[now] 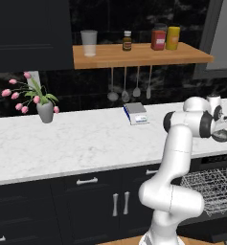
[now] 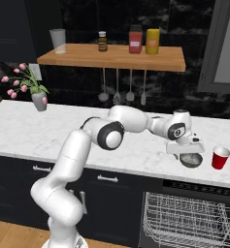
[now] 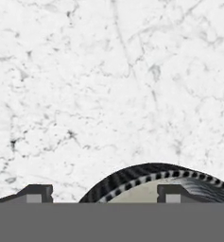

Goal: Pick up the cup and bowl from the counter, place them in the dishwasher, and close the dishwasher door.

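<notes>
Over the right end of the counter [image 2: 48, 131], above the open dishwasher [image 2: 184, 220], I had the gripper [image 2: 185, 151] hanging low over the bowl [image 2: 190, 160]. From the right base view the bowl sat on the marble directly under the hand, with the red cup [image 2: 219, 157] just beside it, nearer the counter's end and apart from it. In the hand view the bowl's dark ribbed rim [image 3: 151, 172] arched up between the two finger tips [image 3: 172, 193]; one tip looked to be inside the rim and the other outside it, on the marble side. The jaws stood wide and straddled the rim without pressing it, as far as I could judge; nothing was held.

My reading: the bowl pickup was the step in hand, at the point of closing. Neither cup nor bowl was in the rack [image 1: 215, 186] yet, and the dishwasher door was down, so most of the job remained.

Next move, as I judged it: pinch the rim wall firmly, then lift straight up before swinging. A thin curved rim gives little purchase, so the bowl might tilt or slip if I rushed the lift. I would keep clear of the cup on the way out. Then down and forward to the wire rack below.
</notes>
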{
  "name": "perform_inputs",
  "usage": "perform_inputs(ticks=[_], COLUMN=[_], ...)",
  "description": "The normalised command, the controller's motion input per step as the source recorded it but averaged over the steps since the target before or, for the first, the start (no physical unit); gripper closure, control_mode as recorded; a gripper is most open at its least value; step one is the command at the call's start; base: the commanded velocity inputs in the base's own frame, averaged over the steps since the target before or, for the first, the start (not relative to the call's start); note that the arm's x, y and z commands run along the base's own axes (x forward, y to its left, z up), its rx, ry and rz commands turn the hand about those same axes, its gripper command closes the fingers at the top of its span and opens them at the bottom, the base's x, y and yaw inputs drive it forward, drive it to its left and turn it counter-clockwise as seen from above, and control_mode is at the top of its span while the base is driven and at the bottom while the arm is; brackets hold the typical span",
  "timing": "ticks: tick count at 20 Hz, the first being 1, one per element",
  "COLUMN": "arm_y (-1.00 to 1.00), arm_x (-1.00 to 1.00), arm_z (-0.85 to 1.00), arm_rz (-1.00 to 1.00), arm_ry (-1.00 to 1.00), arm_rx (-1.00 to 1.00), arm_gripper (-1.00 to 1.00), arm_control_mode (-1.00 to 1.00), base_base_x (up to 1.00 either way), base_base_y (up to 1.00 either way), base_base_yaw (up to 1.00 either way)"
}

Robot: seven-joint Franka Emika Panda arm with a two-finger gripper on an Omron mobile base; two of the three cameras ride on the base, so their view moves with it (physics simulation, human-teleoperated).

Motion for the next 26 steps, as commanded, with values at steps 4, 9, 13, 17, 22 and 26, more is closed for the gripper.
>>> perform_inputs(ticks=[4, 9, 13, 17, 22, 26], arm_y=[0.04, 0.41, 0.73, 0.58, 0.13, -0.03], arm_x=[-0.06, -0.54, -0.77, -1.00, -1.00, -1.00], arm_z=[-0.03, 0.16, 0.53, 0.59, 0.52, 0.43], arm_rz=[0.00, 0.00, -0.05, -0.06, -0.04, 0.01], arm_ry=[-0.03, -0.15, -0.21, -0.28, -0.23, -0.20], arm_rx=[0.00, 0.00, 0.00, 0.08, 0.22, 0.32], arm_gripper=[1.00, 1.00, 1.00, 1.00, 1.00, 1.00], arm_control_mode=[-1.00, -1.00, -1.00, -1.00, -1.00, -1.00], base_base_x=[0.00, 0.00, 0.00, 0.00, 0.00, 0.00], base_base_y=[0.00, 0.00, 0.00, 0.00, 0.00, 0.00], base_base_yaw=[0.00, 0.00, 0.00, 0.00, 0.00, 0.00])
